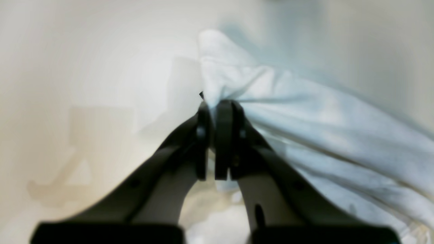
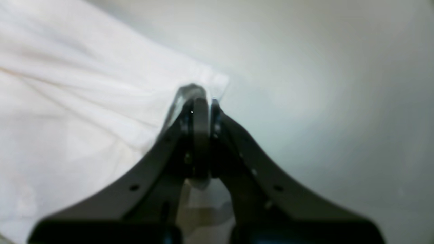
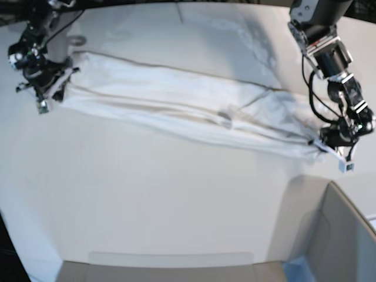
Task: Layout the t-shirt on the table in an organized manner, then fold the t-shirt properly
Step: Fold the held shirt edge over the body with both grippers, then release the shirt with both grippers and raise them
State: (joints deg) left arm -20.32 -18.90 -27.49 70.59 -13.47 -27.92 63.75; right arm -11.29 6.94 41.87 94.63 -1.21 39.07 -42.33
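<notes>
Base view shows our right gripper (image 3: 54, 88) at far left pinching one end of the t-shirt (image 3: 176, 100), which stretches in a long creased band across the table (image 3: 147, 205). At right, our left gripper (image 3: 320, 144) is clamped on the other end. A grey bin (image 3: 343, 241) sits near right.

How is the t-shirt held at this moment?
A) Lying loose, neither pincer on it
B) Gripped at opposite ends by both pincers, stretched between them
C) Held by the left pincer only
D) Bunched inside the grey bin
B: the left pincer and right pincer each clamp one end of the t-shirt, stretched between them above the table.
</notes>
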